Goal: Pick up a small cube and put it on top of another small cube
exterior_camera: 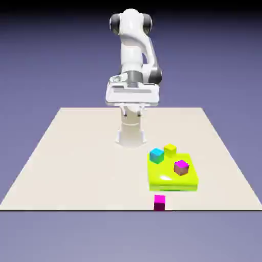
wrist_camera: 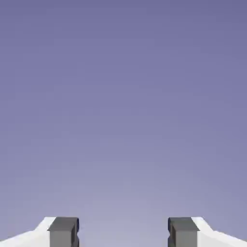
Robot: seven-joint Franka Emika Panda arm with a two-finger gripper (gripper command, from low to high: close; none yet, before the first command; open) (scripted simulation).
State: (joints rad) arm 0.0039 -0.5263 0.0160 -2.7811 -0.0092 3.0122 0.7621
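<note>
Waiting at the table's near edge, the magenta cube [exterior_camera: 159,202] lies untouched. The gripper [wrist_camera: 123,234] hangs spread and empty, far back, apparently awaiting its first reach.

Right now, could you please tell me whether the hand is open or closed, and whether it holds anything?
Hand: open, holding nothing; only the plain backdrop shows between its fingertips.

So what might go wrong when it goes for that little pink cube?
The magenta cube sits right at the table's near edge, so a nudge might knock it off. A lookalike cube with a magenta top rests on the yellow-green block; it could be mistaken. The open hand sees only backdrop.
</note>
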